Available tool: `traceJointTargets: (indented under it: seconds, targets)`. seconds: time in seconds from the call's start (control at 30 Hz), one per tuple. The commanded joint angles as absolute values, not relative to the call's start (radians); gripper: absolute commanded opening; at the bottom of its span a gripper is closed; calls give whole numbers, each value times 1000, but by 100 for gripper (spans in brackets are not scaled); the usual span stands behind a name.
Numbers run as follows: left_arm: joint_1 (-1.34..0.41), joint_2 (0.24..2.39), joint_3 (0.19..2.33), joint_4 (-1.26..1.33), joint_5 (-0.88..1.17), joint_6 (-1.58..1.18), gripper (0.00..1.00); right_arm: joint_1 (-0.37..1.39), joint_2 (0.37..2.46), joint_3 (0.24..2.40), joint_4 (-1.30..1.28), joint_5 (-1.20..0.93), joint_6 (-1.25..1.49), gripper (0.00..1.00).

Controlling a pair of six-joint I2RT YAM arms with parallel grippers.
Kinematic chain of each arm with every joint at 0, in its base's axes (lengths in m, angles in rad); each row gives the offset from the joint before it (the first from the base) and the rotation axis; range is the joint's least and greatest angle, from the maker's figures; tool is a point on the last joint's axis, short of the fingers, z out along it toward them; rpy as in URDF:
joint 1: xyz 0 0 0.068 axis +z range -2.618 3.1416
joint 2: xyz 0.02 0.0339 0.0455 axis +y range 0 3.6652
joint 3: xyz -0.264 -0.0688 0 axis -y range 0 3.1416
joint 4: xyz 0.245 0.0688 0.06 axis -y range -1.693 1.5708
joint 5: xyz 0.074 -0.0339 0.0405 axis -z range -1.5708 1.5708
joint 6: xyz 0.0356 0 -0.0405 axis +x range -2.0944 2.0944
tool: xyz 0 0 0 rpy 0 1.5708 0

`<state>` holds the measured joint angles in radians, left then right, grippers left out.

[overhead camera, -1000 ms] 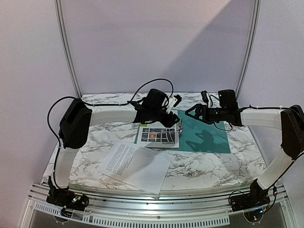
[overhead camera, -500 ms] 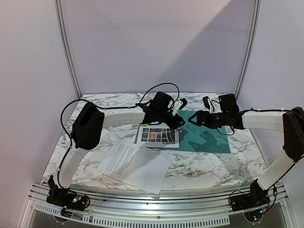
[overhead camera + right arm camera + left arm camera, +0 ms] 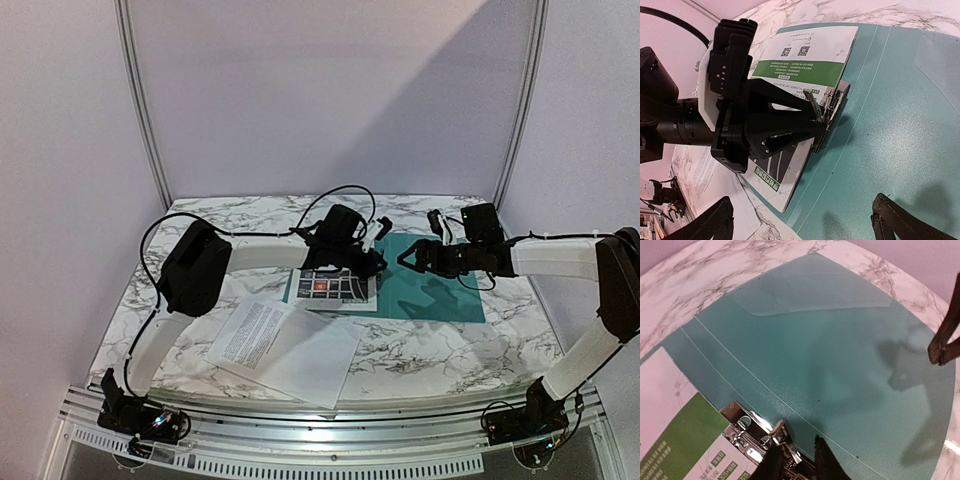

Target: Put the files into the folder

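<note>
The teal folder lies open and flat on the marble table. The sheet with the green header rests on the folder's left part, its edge against the metal clip. The white text sheet lies loose on the table nearer the front. My left gripper is down at the clip, its fingers shut narrowly round the clip's raised lever. My right gripper hovers wide open over the bare teal folder, holding nothing.
The right gripper's dark tip shows at the left wrist view's right edge, casting a shadow on the folder. A clear pocket sits at the folder's far corner. Walls and frame posts close in the back.
My left arm has reached forward and down to the clip, and its jaws have narrowed onto the lever. The right gripper has dropped slightly and stays open.
</note>
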<state>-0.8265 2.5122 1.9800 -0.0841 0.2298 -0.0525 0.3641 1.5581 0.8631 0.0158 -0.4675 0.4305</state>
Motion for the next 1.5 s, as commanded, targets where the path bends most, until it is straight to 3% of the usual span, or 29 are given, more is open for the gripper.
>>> traceJointTargets:
  seconds: [0.0, 0.23, 0.93, 1.2, 1.47]
  targets:
    - [-818, 2533, 1979, -51, 258, -73, 14, 361, 1536, 848, 27, -484, 439, 96]
    - [-821, 2500, 1904, -29, 245, -101, 2, 361, 1536, 852, 26, -496, 445, 95]
    - [-916, 2226, 1442, 225, 225, -290, 0, 362, 1462, 847, -41, -485, 430, 95]
    - [-926, 2209, 1416, 225, 177, -287, 17, 360, 1441, 819, -25, -497, 439, 95]
    - [-928, 2168, 1418, 224, 152, -249, 47, 362, 1436, 825, -32, -494, 439, 95]
